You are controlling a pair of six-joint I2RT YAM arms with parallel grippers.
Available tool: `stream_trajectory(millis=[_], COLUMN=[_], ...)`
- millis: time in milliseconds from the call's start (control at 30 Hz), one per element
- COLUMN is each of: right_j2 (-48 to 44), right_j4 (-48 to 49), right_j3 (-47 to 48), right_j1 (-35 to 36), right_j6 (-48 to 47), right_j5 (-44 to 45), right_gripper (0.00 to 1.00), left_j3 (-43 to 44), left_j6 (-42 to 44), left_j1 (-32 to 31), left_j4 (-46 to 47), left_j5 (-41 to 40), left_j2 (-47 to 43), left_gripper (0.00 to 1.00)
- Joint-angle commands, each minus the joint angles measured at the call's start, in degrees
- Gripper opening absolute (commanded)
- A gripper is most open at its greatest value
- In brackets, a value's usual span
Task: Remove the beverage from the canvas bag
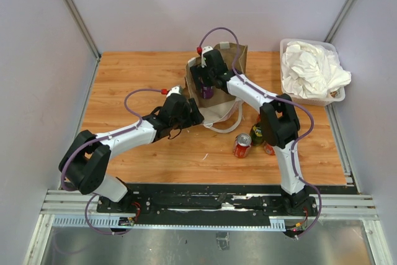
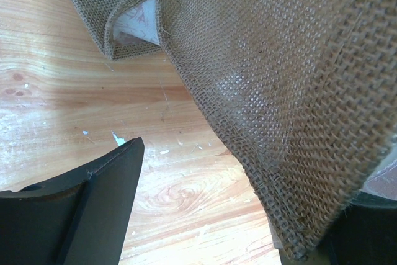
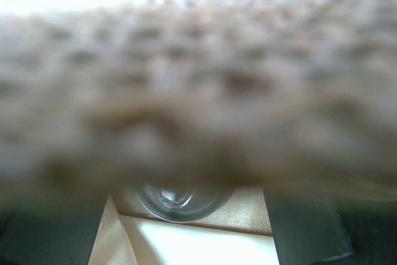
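Observation:
The tan canvas bag (image 1: 231,60) lies at the back middle of the table, its pale inside and white rope handles (image 1: 231,122) spilling toward me. My right gripper (image 1: 206,84) is at the bag's mouth, closing around a purple beverage can (image 1: 206,92). In the right wrist view the can's round metal end (image 3: 180,202) sits between my dark fingers (image 3: 304,231), under blurred burlap (image 3: 198,91). My left gripper (image 1: 195,116) is open at the bag's near-left corner. In the left wrist view the burlap edge (image 2: 291,122) hangs against my right finger (image 2: 366,231), far from my left finger (image 2: 87,215).
A red can (image 1: 242,146), a dark green bottle (image 1: 257,133) and another red can (image 1: 268,148) stand on the wooden table (image 1: 136,79) beside the right arm. A clear plastic bin of white cloth (image 1: 310,71) sits at the back right. Grey walls enclose the table.

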Motion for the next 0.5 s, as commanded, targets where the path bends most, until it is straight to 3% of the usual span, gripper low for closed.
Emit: stream_trajectory(millis=[0, 333, 467], right_j2=[1.7, 0.3, 0.3], right_j4=[-0.1, 0.6, 0.9], right_j3=[-1.6, -5.7, -4.9], right_j1=[-1.2, -1.3, -1.3], right_j6=[2.2, 2.9, 2.3], right_j5=[0.6, 0.1, -0.3], right_gripper=[0.93, 0.83, 0.85], left_j3=[0.3, 0.6, 0.4], left_j6=[0.3, 0.4, 0.5], left_j1=[-0.2, -0.2, -0.2], left_j4=[-2.2, -1.8, -1.8], left_j5=[2.2, 2.2, 2.2], left_j2=[1.2, 1.8, 1.9], left_gripper=[0.80, 0.80, 0.80])
